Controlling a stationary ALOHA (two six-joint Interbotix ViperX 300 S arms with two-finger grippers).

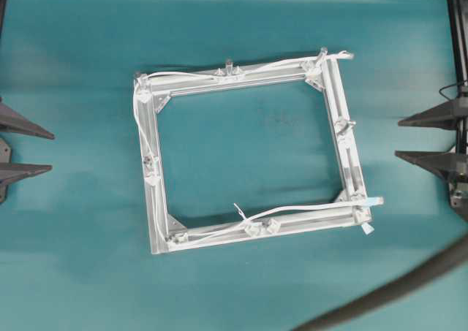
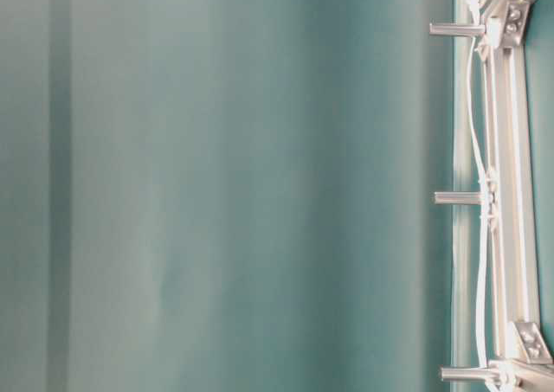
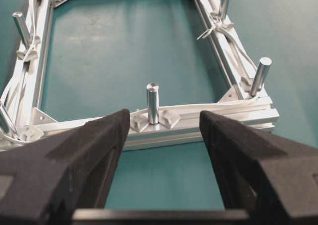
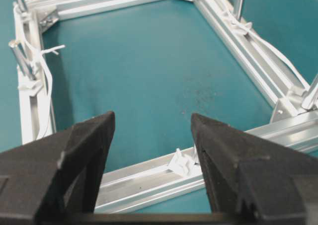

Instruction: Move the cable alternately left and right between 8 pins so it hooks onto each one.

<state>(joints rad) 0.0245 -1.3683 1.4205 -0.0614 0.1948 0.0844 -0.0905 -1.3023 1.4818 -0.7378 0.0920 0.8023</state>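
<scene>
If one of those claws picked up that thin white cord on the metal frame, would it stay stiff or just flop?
Probably flop: the cable bends around the frame corners and sags between pins. It looks thin and light, so it should lift easily. A loose end sticks up, so it may spring a little.

Thin white cable draped around a square aluminium frame, running along its top, left and bottom rails, hooked past small upright silvery pins, one end poking beyond the bottom-right corner
</scene>
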